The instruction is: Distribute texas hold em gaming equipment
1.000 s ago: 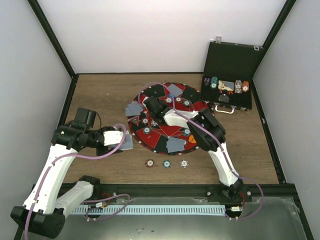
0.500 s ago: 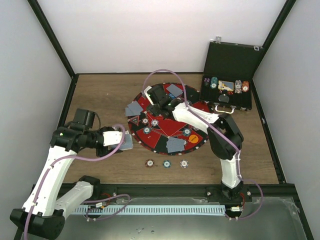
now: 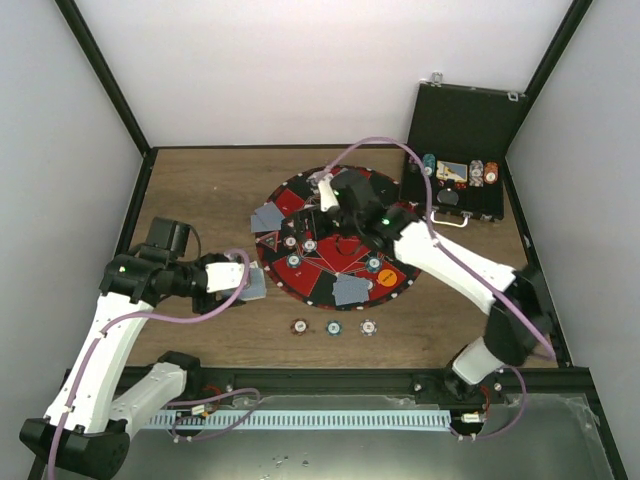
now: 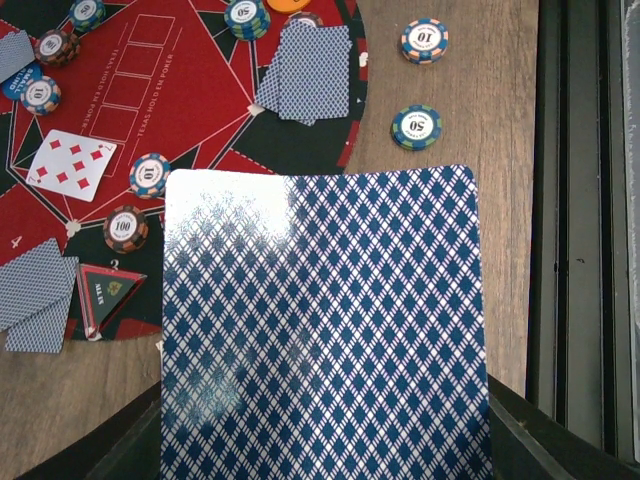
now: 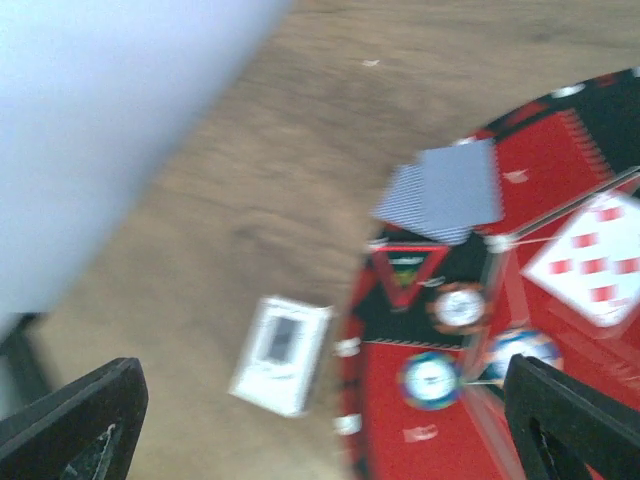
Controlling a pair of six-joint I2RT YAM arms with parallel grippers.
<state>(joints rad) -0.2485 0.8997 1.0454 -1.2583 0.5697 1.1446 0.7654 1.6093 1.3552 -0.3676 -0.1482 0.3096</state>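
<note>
3 poker chips [image 3: 334, 327] lie just in front of the mat [image 3: 330, 262], the left gripper [image 3: 243, 284] is clamped on a deck of blue-backed cards [image 4: 325, 330] beside the mat's left rim, and farther the right gripper [image 3: 323, 189] hangs over the mat w/ fingers wide apart.

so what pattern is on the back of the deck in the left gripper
A blue-and-white diamond lattice covers the deck, clearest in the left wrist view.

Right wrist view blurred; glare whitens the deck [image 4: 325, 330].
</note>
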